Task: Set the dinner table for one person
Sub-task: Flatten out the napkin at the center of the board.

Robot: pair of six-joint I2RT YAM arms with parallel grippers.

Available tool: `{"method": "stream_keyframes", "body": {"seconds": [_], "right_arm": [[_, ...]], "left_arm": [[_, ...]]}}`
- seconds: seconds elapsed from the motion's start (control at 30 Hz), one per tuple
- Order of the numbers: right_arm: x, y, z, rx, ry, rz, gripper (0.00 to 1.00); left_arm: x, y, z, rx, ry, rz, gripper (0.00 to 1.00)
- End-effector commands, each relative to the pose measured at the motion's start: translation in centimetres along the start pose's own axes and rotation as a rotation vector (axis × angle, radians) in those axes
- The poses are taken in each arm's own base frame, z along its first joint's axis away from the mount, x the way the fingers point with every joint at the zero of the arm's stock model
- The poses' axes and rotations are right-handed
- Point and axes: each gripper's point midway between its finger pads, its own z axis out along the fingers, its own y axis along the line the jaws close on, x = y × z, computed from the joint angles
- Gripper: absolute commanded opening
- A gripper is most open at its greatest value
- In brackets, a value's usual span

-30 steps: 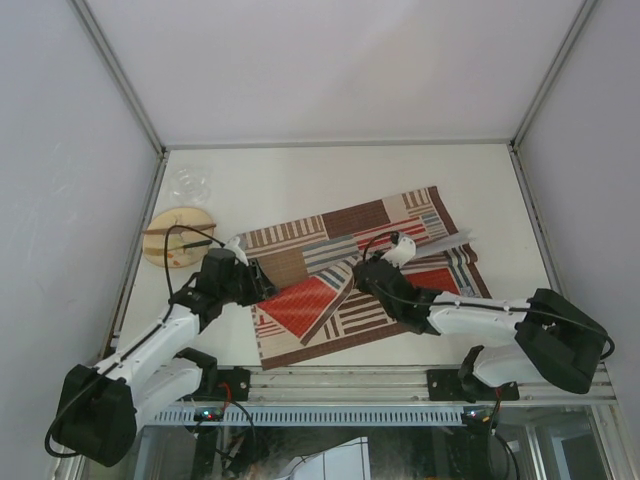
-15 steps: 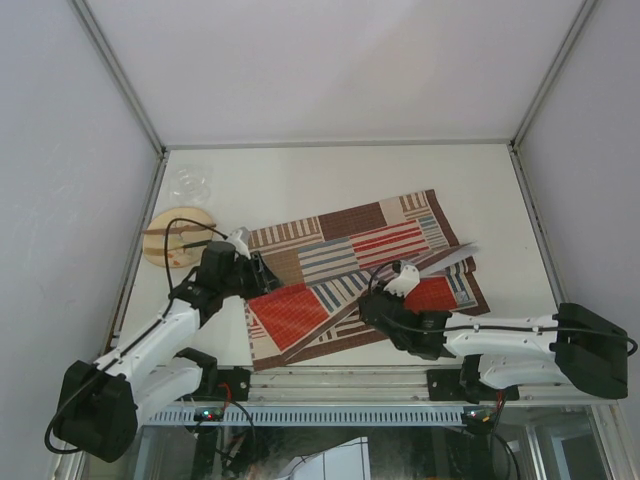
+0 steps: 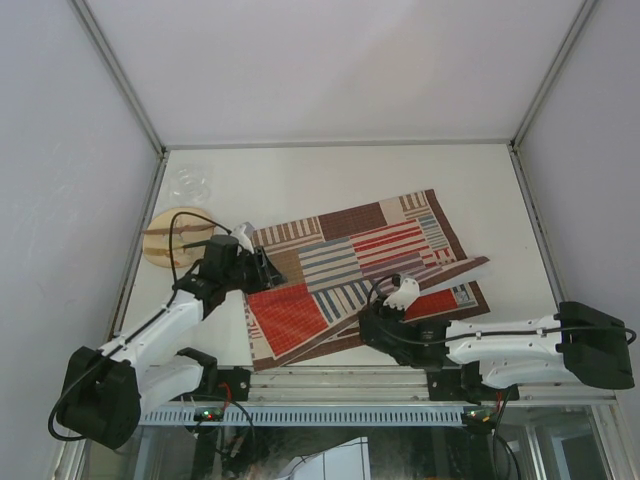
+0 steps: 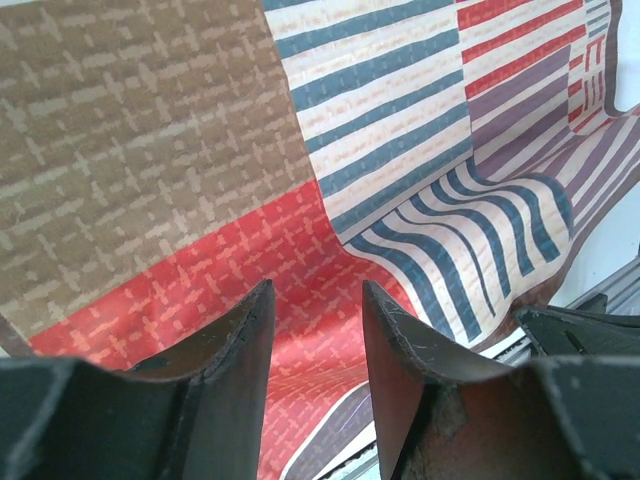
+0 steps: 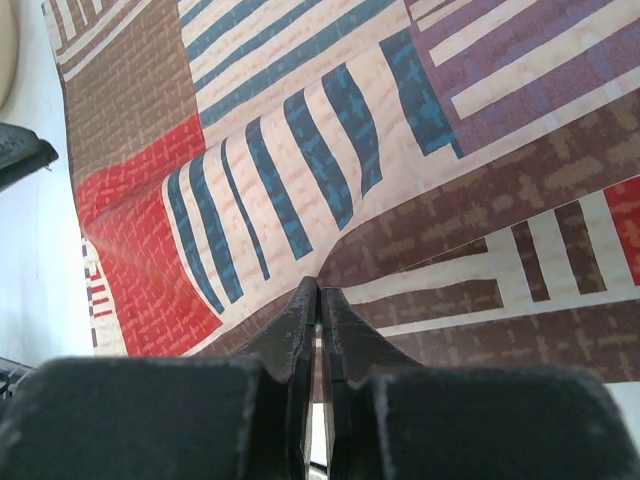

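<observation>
left gripper parted over placemat | right gripper (low, outstretched) pinching placemat edge

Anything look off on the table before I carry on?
Yes. The placemat lies askew on the dinner table and not flat: its near edge is raised into a fold where the shut right gripper pinches it. The left gripper is open over its red patch.

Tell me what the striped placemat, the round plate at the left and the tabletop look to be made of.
Placemat: woven fabric or woven vinyl, matte; crosshatched weave shows, and it sags in soft folds where the right gripper pinches it. Plate: probably wood or bamboo, matte pale tan; too small to be sure. Tabletop: smooth matte white board, perhaps laminate; no grain, no glare.
</observation>
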Motion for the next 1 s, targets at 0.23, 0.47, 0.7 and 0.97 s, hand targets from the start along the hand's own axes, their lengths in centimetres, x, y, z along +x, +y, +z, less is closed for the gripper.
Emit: {"method": "stream_keyframes", "body": {"seconds": [0.23,0.47,0.7,0.97], "right_arm": [[1.0,1.3,-1.3,-0.028,-0.003,0.008,0.00],[1.7,1.2,-1.6,-0.026,-0.002,0.003,0.00],[3.0,0.4,-1.4,0.005,0.022,0.001,0.00],[4.4,-0.4,-0.7,0.041,0.042,-0.010,0.00]], "left_arm": [[-2.6,-2.9,-0.2,0.083,-0.038,0.052,0.45],[-2.7,-3.3,-0.1,0.106,-0.041,0.049,0.45],[-2.3,-3.1,0.5,0.112,-0.025,0.043,0.45],[-2.4,-3.4,1.4,0.125,0.003,0.039,0.46]]}}
